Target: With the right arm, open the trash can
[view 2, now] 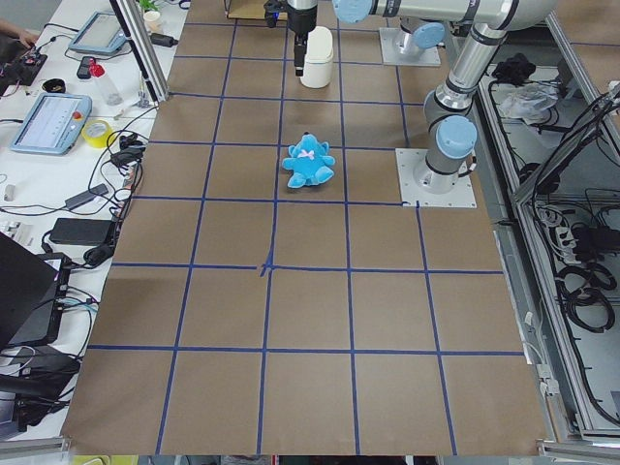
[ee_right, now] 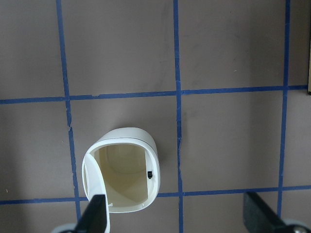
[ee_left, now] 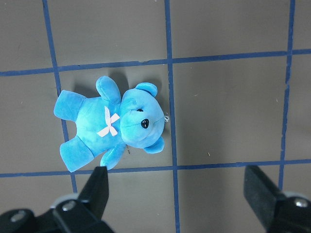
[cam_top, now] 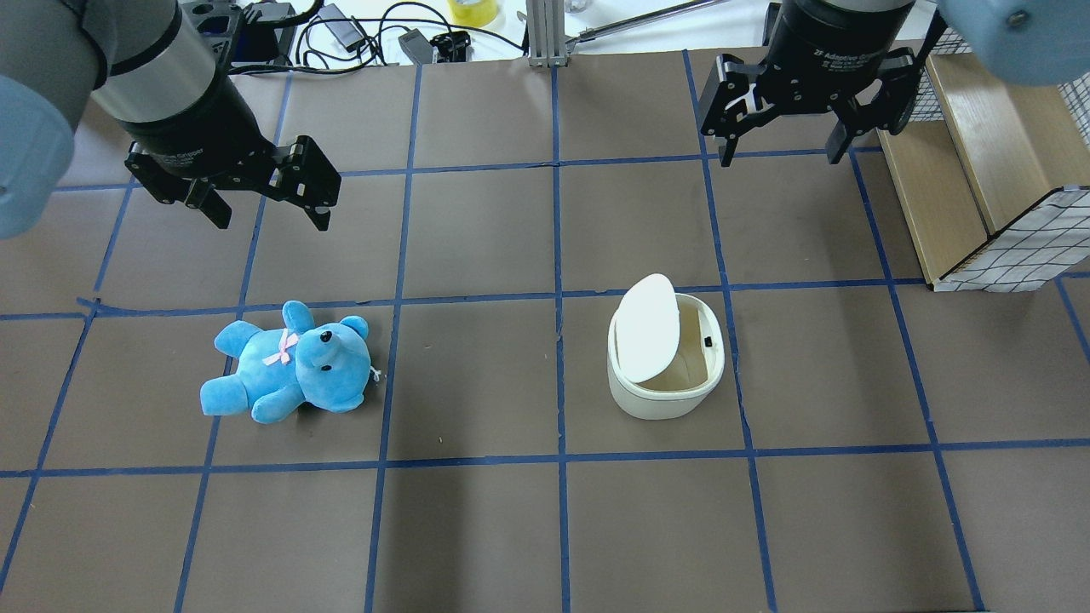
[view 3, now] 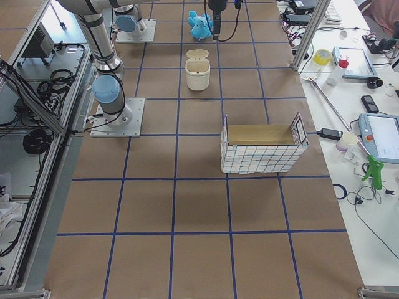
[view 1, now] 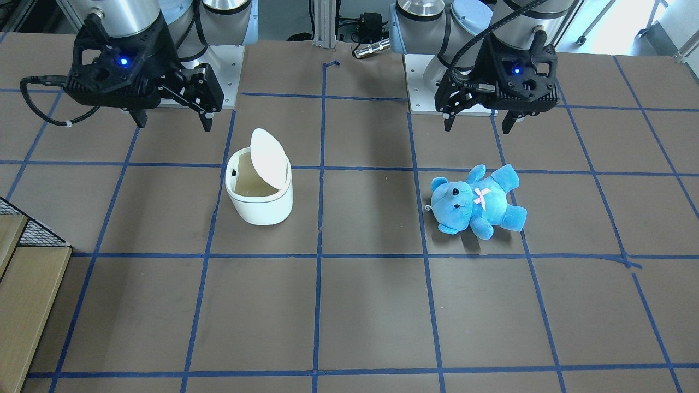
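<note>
Open trash can point(cam_top: 664, 400), right hand point(cam_top: 782, 156) apart

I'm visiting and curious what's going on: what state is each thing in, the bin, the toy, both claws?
Trash can: upright, lid flipped up, open.
Teddy bear: lying face up, nothing touching it.
Left claw: open, holding nothing.
Right claw: open, holding nothing, touching nothing.
</note>
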